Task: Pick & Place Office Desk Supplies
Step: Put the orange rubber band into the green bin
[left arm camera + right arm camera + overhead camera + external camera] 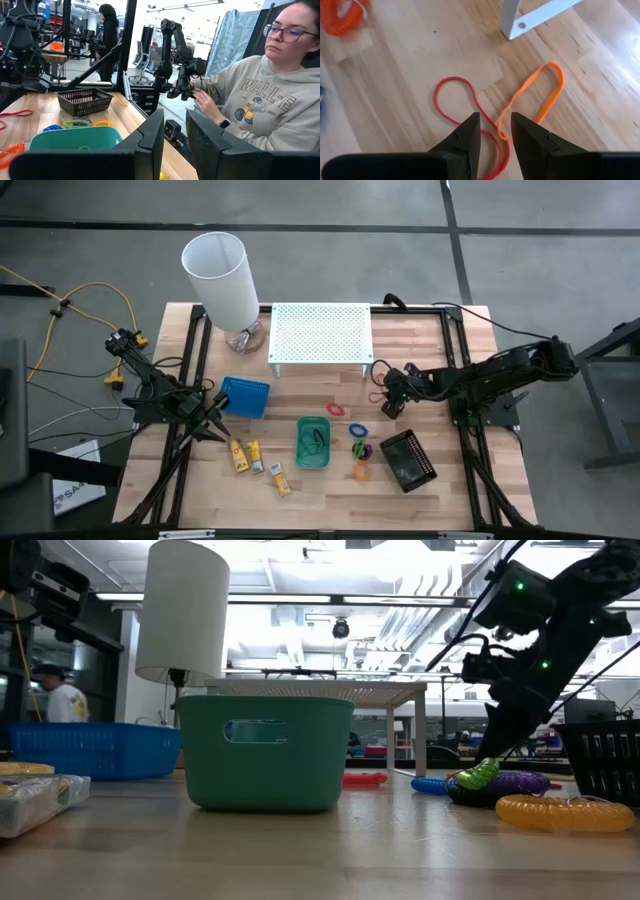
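My right gripper (495, 127) is open. It points down at a thin red band (454, 100) and a thin orange band (536, 97), which lie flat on the wood near the white shelf's leg (520, 24). In the high view it (386, 402) is right of a red ring (337, 409). Blue (357, 428), purple-and-green (360, 448) and orange (360, 471) coil rings lie between the green tray (313, 442) and the black tray (408, 460). Yellow-and-white blocks (243, 455) lie near my open left gripper (215, 427), beside the blue tray (245, 397).
The white lamp (222, 280) and the white perforated shelf (320, 335) stand at the table's far side. A person in a grey hoodie (260, 100) sits beyond the table at another small arm (175, 55). Bare wood lies along the near edge (330, 510).
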Robot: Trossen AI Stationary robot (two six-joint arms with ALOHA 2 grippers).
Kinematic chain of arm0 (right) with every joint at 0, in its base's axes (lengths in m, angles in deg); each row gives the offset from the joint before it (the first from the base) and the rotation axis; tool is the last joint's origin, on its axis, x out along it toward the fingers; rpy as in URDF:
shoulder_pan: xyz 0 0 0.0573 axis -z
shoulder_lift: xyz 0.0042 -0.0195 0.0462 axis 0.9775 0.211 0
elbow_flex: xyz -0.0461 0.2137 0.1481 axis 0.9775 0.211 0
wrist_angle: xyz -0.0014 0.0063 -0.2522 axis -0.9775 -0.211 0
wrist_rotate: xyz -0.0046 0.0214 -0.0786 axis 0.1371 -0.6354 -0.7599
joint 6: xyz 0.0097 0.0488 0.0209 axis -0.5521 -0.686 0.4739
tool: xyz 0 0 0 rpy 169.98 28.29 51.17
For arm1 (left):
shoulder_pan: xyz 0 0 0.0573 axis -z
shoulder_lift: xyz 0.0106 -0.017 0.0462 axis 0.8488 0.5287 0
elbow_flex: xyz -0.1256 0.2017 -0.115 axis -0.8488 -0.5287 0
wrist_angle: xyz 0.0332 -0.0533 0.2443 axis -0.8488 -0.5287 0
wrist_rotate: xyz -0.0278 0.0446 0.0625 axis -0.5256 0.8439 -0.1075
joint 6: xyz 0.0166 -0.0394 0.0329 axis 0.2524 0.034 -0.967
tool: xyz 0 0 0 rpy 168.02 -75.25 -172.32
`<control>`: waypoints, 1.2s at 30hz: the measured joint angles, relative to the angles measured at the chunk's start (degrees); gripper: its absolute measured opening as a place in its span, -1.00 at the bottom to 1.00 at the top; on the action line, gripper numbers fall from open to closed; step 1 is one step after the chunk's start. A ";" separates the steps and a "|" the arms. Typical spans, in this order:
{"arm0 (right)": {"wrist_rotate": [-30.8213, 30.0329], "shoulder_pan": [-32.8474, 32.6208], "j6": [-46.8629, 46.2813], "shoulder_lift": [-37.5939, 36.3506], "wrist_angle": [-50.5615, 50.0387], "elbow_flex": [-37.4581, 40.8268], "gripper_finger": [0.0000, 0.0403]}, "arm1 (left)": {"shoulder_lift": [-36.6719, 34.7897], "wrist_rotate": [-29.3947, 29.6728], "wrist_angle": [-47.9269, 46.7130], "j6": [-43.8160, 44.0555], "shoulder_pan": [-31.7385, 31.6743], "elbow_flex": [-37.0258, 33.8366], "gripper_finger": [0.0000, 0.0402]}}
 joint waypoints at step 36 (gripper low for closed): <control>-1.50 0.00 -0.67 6.43 4.67 0.14 -0.99 | 0.01 0.00 0.04 0.00 0.00 0.00 -0.61</control>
